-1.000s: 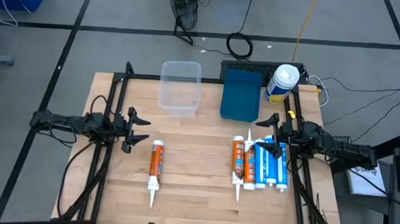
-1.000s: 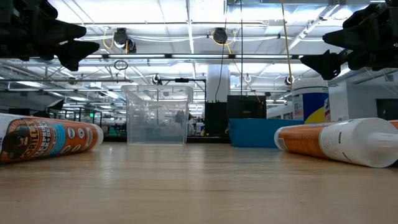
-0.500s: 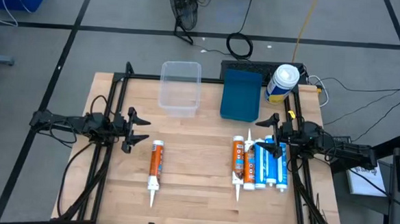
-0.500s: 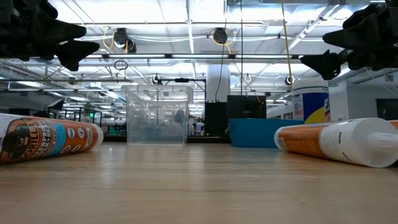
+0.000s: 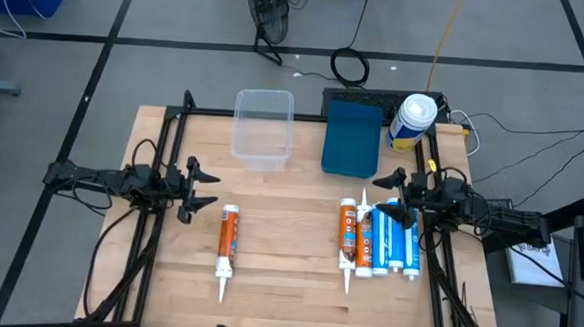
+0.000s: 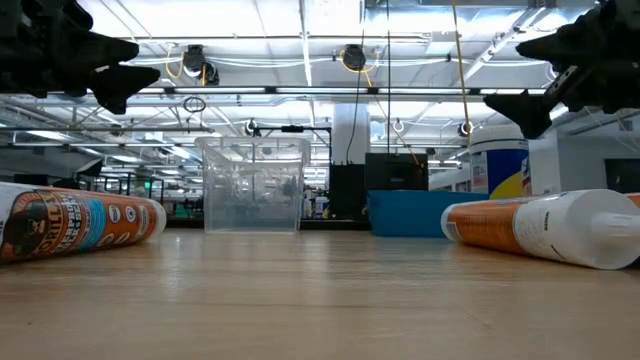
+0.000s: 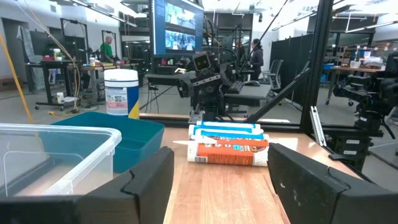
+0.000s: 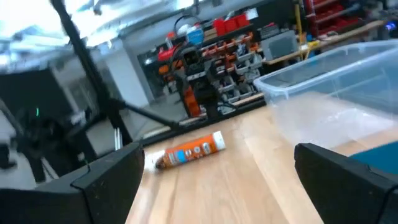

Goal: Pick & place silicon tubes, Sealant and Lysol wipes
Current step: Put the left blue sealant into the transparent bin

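Yellow-and-blue canister: the wipes canister [image 5: 412,121] stands upright, round, with a white domed lid, fatter than any tube.
Canister's place: on the far right corner of the table [image 5: 286,283], just beside the blue bin [image 5: 352,139], by the frame.
Canister from other views: to the right of the blue bin in the low view [image 6: 499,160]; the left wrist view shows its white lid and blue label [image 7: 120,92].
Clear tub [image 5: 263,128]: open-topped, see-through plastic, at the table's far edge, left of the blue bin; I see nothing in it.
Blue bin: open, dark teal, a small gap away from the tubes; its inside looks bare from above.
Lone tube [image 5: 227,242]: orange and white, lying flat on the left half, nozzle toward the near edge.
Pile of tubes [image 5: 378,239]: orange ones and blue-and-white ones lying side by side, touching, on the right half.
Left gripper [image 5: 203,189]: held above the table at the left, near the lone tube, not touching it; fingers part-way apart, grasping nothing.
Right gripper [image 5: 391,195]: raised over the far end of the pile, between the pile and the blue bin; fingers spread wide, released, nothing between them.
Wood: pale plank tabletop with a black frame round it.
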You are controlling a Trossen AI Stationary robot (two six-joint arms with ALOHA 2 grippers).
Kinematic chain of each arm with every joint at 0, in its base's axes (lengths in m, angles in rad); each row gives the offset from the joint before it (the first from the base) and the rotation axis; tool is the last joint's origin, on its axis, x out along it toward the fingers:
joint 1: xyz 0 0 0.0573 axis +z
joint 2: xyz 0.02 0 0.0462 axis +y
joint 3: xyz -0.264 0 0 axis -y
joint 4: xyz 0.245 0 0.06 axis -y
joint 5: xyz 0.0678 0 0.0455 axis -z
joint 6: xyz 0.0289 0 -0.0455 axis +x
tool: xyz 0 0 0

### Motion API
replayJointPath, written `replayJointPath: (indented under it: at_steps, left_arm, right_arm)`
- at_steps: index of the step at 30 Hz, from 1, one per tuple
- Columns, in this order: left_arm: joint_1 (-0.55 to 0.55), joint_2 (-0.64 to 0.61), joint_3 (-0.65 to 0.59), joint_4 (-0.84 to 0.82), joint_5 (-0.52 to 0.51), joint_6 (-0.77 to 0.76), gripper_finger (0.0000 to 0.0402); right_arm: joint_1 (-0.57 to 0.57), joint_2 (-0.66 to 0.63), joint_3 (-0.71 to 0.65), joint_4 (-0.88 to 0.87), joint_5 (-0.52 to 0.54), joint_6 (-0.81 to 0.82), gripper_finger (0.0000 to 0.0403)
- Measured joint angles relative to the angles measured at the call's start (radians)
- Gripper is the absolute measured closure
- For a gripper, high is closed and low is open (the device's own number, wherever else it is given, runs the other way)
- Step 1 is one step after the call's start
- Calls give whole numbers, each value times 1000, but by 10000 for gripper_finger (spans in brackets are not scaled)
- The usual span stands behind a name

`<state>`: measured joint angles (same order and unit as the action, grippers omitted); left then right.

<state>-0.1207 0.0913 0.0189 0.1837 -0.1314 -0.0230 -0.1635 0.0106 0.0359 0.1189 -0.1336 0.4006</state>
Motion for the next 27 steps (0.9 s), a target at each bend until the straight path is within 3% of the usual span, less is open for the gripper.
replayJointPath:
  at_steps: [6, 24, 27]
  left_arm:
    - [0, 0, 0, 0, 0, 0, 146]
    - [0, 0, 0, 0, 0, 0, 146]
    - [0, 0, 0, 0, 0, 0, 146]
  right_arm:
    - [0, 0, 0, 62, 83, 33, 11]
    - [0, 0, 0, 88, 84, 7, 11]
    - [0, 0, 0, 89, 83, 75, 11]
